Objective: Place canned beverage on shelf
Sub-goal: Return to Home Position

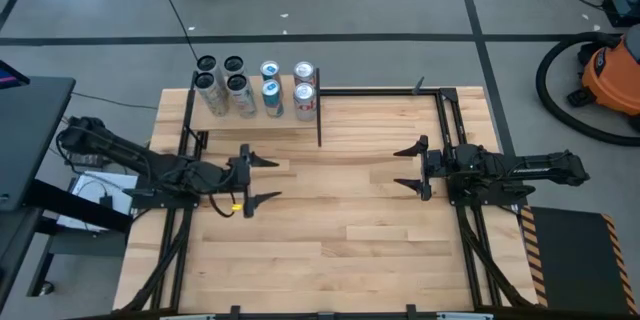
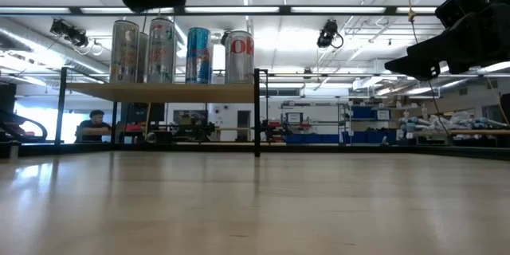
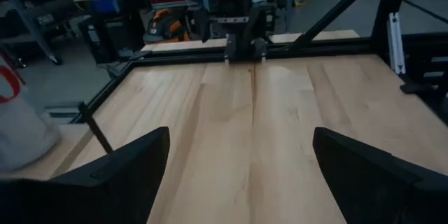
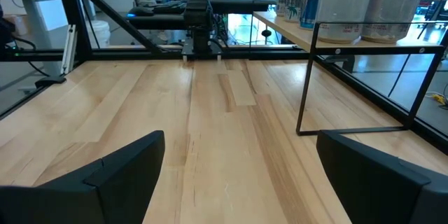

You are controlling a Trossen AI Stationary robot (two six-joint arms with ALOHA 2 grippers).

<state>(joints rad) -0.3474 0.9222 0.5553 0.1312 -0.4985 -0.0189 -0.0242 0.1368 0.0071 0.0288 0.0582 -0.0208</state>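
Observation:
Several cans [image 1: 255,85] stand upright in rows on the shelf [image 1: 290,112], a pale-wood panel with thin black rods at the table's far left; they also show in the low view [image 2: 183,49] and the right wrist view [image 4: 350,3]. My left gripper [image 1: 262,180] hovers open and empty over the table's left part, below the shelf in the high view. My right gripper [image 1: 410,167] hovers open and empty over the table's right part. The grippers face each other. No can lies on the bare tabletop.
Black frame rails [image 1: 445,120] run along the table's left and right sides and far edge. The shelf's black corner post [image 1: 319,120] stands near the table's middle. The planked tabletop [image 1: 330,230] lies between and in front of the grippers. A person [image 2: 94,125] sits far behind.

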